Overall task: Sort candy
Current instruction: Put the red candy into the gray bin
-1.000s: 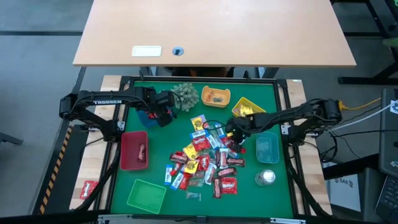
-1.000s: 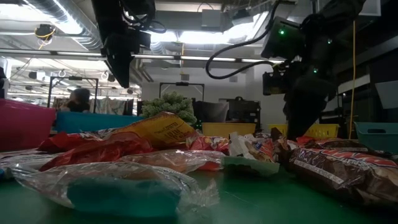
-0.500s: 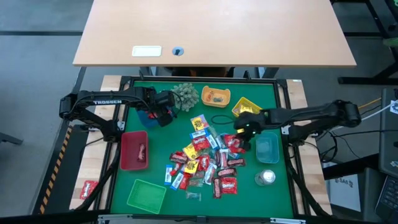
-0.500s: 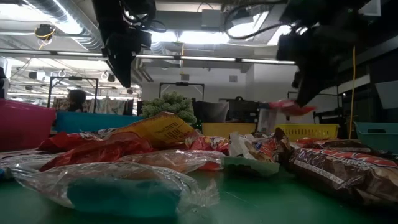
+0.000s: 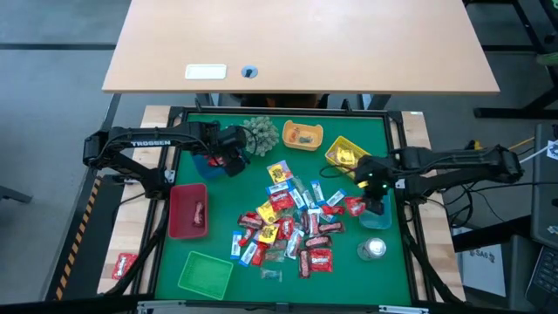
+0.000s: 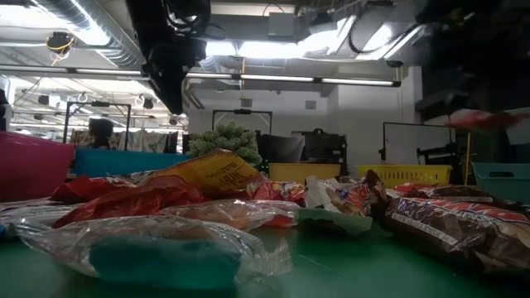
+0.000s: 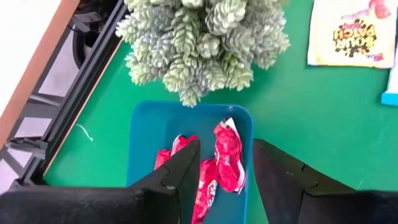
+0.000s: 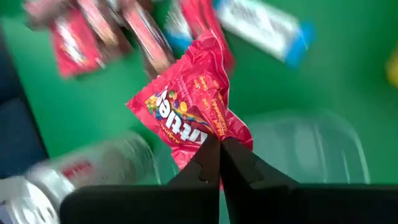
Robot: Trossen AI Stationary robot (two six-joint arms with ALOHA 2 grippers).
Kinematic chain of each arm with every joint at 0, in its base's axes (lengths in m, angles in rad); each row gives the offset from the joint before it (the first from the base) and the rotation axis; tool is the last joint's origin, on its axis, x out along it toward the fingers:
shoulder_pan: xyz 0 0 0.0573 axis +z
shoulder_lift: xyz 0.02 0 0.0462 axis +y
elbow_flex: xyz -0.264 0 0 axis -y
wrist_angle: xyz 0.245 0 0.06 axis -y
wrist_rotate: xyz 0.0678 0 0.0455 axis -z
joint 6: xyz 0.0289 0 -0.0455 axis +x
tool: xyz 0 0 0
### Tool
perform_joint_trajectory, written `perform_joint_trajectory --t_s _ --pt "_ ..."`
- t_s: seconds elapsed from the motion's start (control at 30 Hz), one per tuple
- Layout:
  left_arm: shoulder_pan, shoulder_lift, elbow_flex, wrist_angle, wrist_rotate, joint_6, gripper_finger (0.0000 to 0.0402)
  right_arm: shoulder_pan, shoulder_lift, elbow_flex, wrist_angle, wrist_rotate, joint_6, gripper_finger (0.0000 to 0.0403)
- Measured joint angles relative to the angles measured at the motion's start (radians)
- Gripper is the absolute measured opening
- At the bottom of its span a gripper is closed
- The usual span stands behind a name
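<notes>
While both dark arms are reaching over the green mat, the scene is reading as follows.

Right gripper: the right gripper is sitting right of centre in the high view, its fingers pinched fully together on a red crinkled sweet packet with rainbow lettering, which is hanging clear of the mat.

Held packet's place: in the high view the red packet is showing at the left edge of the pale blue rectangular plastic tray, between that tray and the heap.

Left gripper: the left gripper is hovering left of centre in the upper part of the high view, fingers standing partly apart and holding nothing.

Below the left gripper: a dark blue rectangular plastic tray is holding several red wrapped sweets, just beside a spiky grey-green plant ball.

Candy heap: many small wrapped sweets in red, yellow and blue-white wrappers are lying piled at the centre of the high view.

Other trays: a red rectangular plastic tray at left is holding one red packet; a light green tray is lying at lower left; an orange tray and a yellow tray are lying at upper centre.

Stray item: a silvery round container is lying below the pale blue tray.
</notes>
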Motion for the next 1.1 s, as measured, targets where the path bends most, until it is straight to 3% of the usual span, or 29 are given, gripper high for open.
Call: perform_joint_trajectory --t_s 0.3,1.1 --pt "0.0 0.0 0.0 0.027 0.0 0.0 0.0132 0.0 -0.022 0.0 -0.195 0.04 0.052 0.0002" --pt "0.0 0.0 0.0 0.029 0.0 0.0 0.0132 0.0 -0.022 0.0 -0.197 0.041 0.053 0.0003"
